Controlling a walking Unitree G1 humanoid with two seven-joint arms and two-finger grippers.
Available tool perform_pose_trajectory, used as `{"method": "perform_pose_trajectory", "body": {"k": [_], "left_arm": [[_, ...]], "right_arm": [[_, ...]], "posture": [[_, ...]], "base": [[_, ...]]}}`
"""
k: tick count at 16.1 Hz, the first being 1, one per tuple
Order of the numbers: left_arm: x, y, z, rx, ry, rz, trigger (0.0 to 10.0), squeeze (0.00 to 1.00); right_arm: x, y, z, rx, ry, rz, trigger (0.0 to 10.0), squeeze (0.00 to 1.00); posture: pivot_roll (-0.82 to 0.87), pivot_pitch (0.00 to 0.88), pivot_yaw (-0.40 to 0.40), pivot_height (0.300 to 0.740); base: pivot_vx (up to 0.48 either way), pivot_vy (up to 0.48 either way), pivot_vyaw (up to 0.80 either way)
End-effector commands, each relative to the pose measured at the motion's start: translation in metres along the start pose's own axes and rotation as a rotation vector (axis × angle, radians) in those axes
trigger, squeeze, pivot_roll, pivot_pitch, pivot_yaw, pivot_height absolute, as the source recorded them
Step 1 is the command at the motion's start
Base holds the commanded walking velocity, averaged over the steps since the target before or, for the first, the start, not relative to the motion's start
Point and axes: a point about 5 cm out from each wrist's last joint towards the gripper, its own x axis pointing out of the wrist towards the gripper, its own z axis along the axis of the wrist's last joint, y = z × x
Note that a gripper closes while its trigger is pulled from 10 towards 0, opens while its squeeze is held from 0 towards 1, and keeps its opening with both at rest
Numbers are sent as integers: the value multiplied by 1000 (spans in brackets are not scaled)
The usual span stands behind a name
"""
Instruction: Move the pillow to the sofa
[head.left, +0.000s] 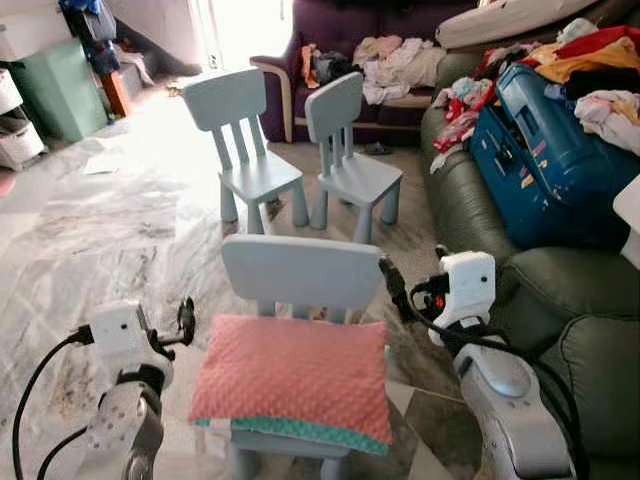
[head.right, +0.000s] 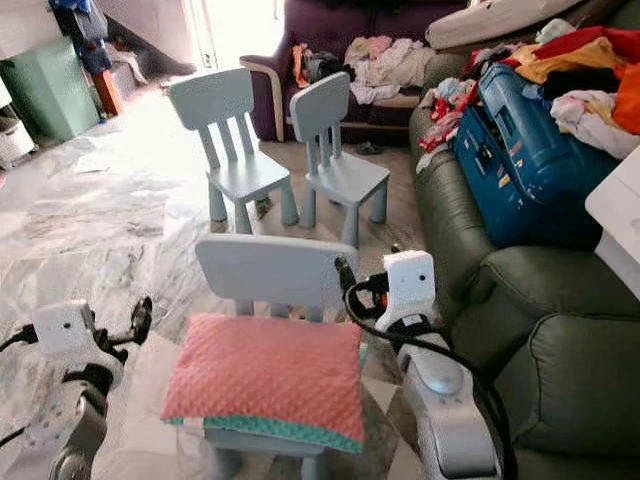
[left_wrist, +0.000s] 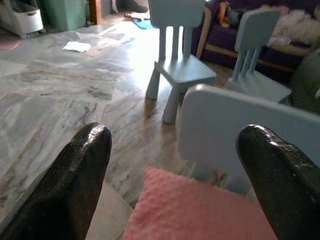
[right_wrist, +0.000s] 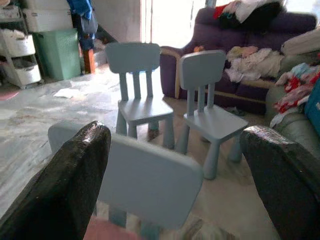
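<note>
While lying on pale-blue chair (head.left: 300, 272) | dimpled pink pillow (head.left: 295, 378) | both end effectors spread

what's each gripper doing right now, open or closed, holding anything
Left gripper: open, holding nothing, beside the pink pillow.
Right gripper: open, holding nothing, by the back of the chair.

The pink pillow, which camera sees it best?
The left eye view: the whole pillow lies flat on the near chair, pink on top with a green underside, between the two open tools. The right eye view shows it whole too. The left wrist view catches one pink corner; the right wrist view just a pink sliver.
</note>
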Motion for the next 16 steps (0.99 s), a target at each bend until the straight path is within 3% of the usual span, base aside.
{"method": "perform_pose_trajectory", "body": {"k": [1, 4, 8, 16], "left_arm": [[-7, 3, -1, 40, 2, -20, 10000, 0], [-18, 8, -11, 67, 48, -48, 10000, 0], [-23, 1, -10, 84, 58, -109, 10000, 0], [-36, 3, -10, 104, 83, -138, 10000, 0]], "right_arm": [[-9, -3, -3, 1, 24, -4, 10000, 0], [-24, -6, -14, 13, 87, -7, 10000, 0], [-35, -7, -20, 27, 129, -7, 10000, 0], [-46, -2, -23, 44, 172, 10, 10000, 0]], "posture": [[-73, 69, -18, 740], [-73, 91, -13, 740], [-64, 117, -12, 740], [-51, 159, -4, 740]], "base": [[0, 0, 0], [0, 0, 0], [0, 0, 0], [0, 0, 0]]}}
